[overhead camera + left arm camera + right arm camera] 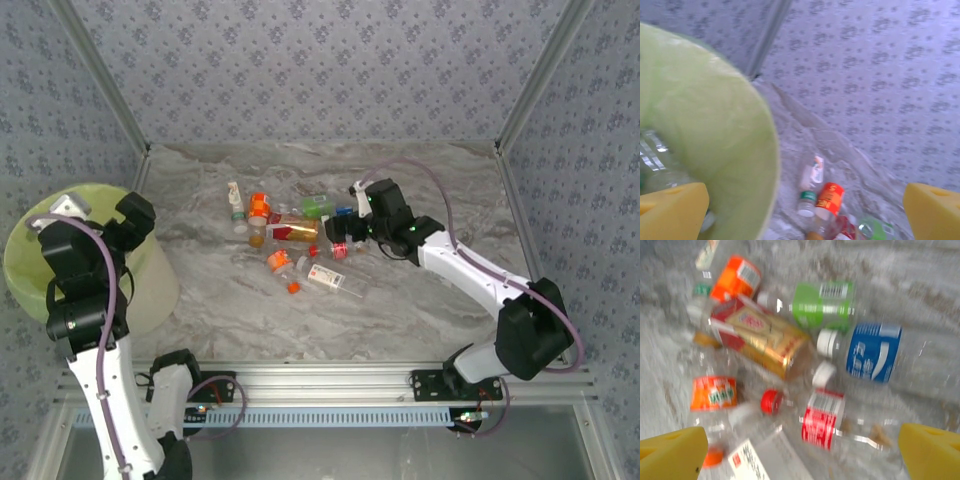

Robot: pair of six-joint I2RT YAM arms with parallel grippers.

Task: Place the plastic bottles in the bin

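Left jaws wide, empty, bin (715, 125) below them with some clear plastic inside. Right jaws wide, bottle pile (295, 235) beneath on desk (420, 310). Most bottles not yet binned.

Bright, even, diffuse lighting with faint shadows. Overhead view sharp; both wrist views blurred, the plastic bottles (875, 352) smeared, white glare streaks on their clear walls.
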